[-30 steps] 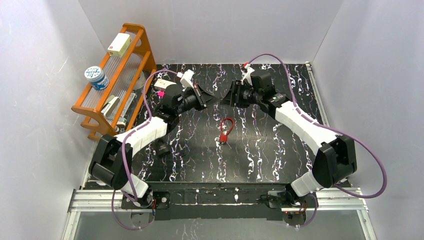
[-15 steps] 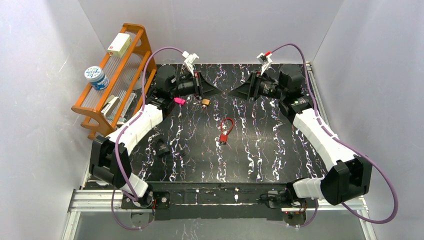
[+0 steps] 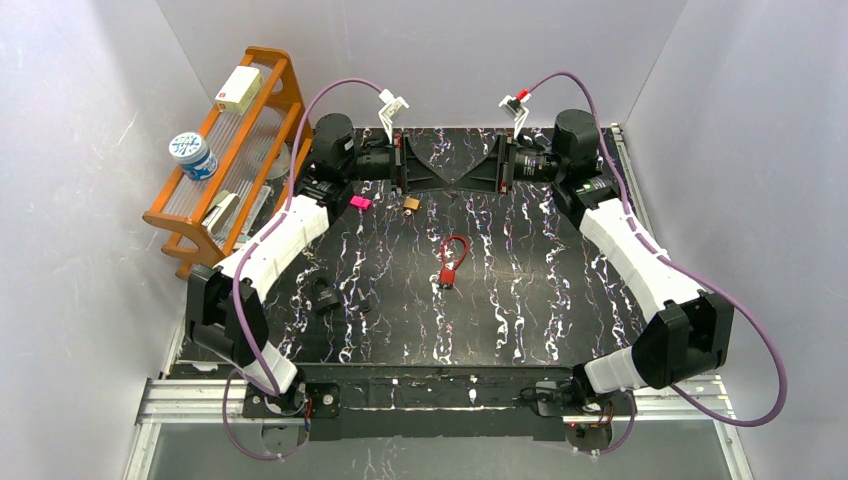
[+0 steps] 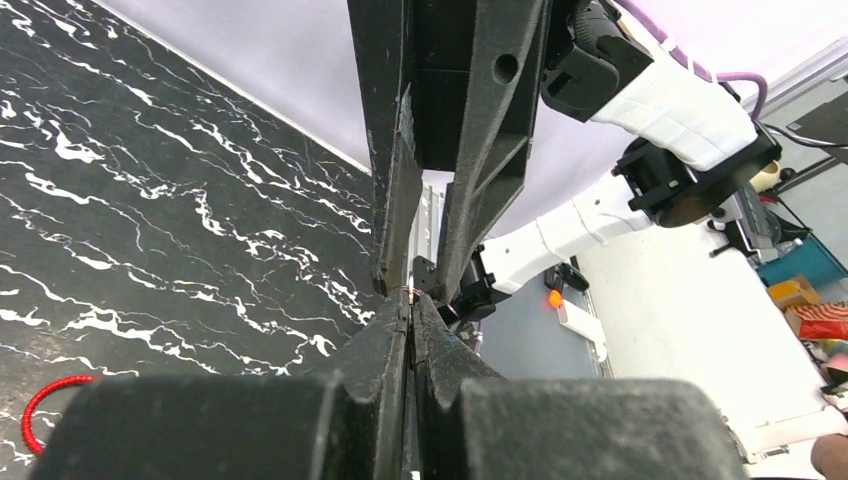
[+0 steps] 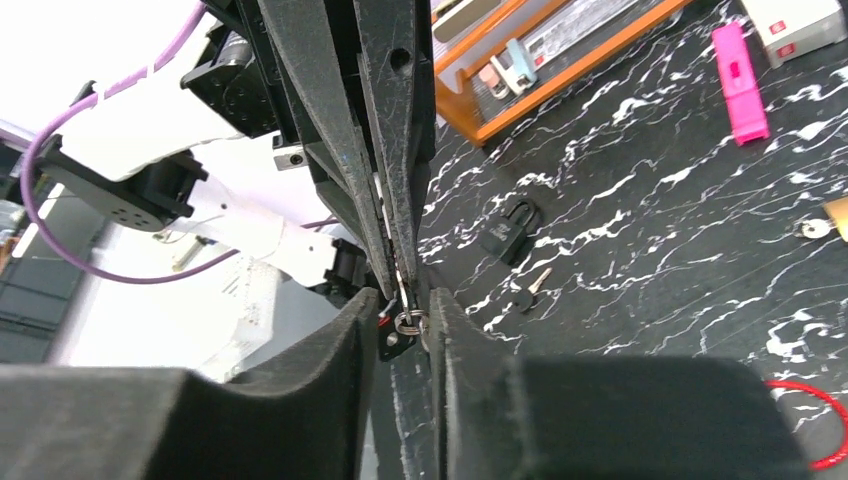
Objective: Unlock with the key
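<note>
Left gripper (image 4: 410, 300) pinched shut on key (image 5: 406, 320), tip-to-tip aloft. Key's long axis ran straight toward right gripper (image 5: 403, 300), fingers narrow around its ringed end. I couldn't confirm grip.

Orange wooden rack (image 3: 283, 75), white box (image 3: 238, 89) and blue tin (image 3: 192, 155) atop, pink stick (image 3: 359, 202)

We find the left claw (image 3: 440, 180) and right claw (image 3: 472, 180) tip to tip above the back of the table (image 3: 560, 300). Between the tips sits what seems to be a key (image 5: 407, 320) on a ring. Before the tips lies a cable lock (image 3: 452, 262). Just before the left claw lies a small padlock (image 3: 411, 204), with a small block (image 3: 358, 202) to its left. Farther forward and left lie a padlock (image 3: 325, 295) and, just right of it, a spare key (image 3: 362, 305). The rack (image 3: 235, 170) stands well left of the left claw.
</note>
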Robot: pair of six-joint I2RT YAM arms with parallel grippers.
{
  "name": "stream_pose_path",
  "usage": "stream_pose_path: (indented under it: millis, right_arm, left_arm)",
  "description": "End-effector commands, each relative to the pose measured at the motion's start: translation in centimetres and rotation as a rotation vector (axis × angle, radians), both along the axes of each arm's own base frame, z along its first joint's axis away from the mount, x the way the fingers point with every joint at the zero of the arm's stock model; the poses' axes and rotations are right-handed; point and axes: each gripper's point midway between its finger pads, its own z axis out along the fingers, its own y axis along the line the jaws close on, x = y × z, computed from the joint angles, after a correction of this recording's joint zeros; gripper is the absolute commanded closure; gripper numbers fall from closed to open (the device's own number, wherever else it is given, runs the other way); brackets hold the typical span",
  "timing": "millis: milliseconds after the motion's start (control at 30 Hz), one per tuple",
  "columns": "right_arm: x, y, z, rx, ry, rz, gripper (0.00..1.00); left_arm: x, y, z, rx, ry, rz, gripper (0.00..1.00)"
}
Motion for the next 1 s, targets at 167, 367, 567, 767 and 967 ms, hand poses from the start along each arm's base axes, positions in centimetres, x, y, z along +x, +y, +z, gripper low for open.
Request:
stream_pose_path:
  millis: [167,367,567,767,967]
  right_arm:
    - [-1.4,0.3,2.0,0.039,-0.07,0.086,0.87]
    - [-1.0,0.4,1.6,0.036,-0.067,0.066,0.99]
    - [0.0,0.3,1.8,0.064,-0.065,-0.018,0.99]
    - [0.4,0.1,2.8,0.136,-0.078,-0.085,0.99]
    - [1.3,0.0,4.2,0.171,-0.089,-0.142,0.99]
  left_arm:
    - [-0.9,0.2,1.8,-0.025,-0.04,-0.06,1.0]
    - [-0.8,0.1,2.0,-0.031,-0.051,-0.054,1.0]
    - [0.5,0.1,2.6,-0.055,-0.041,0.038,0.66]
    - [3.3,1.2,4.8,-0.175,0.005,0.308,0.36]
    - [5.1,3.6,7.5,-0.324,0.06,0.531,0.32]
